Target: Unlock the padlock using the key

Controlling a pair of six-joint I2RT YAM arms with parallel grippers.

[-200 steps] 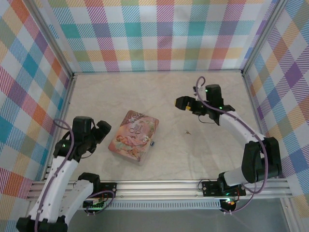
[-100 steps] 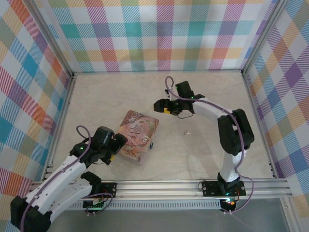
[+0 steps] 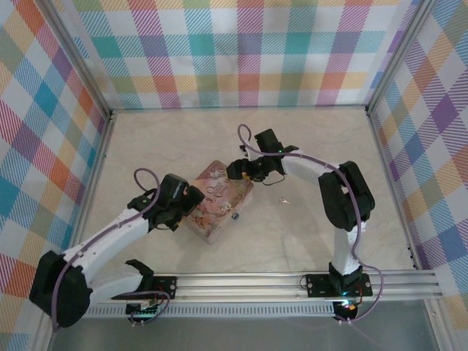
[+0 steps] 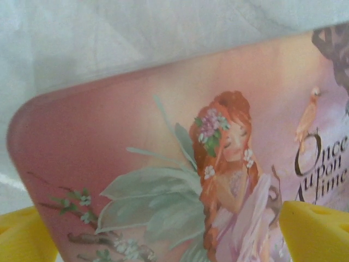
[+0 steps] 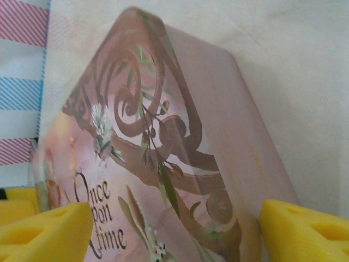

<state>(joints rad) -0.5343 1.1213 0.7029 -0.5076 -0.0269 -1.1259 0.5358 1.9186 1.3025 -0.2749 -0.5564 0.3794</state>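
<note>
The tiny dark padlock (image 3: 234, 216) hangs at the near-right edge of the pink picture tin (image 3: 221, 196). The small pale key (image 3: 281, 199) lies on the table to the tin's right, apart from both grippers. My left gripper (image 3: 191, 202) is at the tin's left corner. Its yellow pads (image 4: 313, 229) stand wide open over the printed lid (image 4: 163, 153). My right gripper (image 3: 238, 172) is at the tin's far corner. Its pads (image 5: 305, 232) straddle that corner (image 5: 180, 136), one right beside the side wall. I cannot make out whether they press on it.
Checked walls close in the pale marbled table (image 3: 183, 139) at the back and both sides. An aluminium rail (image 3: 241, 281) with the arm bases runs along the near edge. Bare table lies behind the tin and to the right of the key.
Both grippers have swung in from the sides to the tin. The tin has shifted back and right and turned a little. The right jaws have narrowed; the left have widened slightly.
</note>
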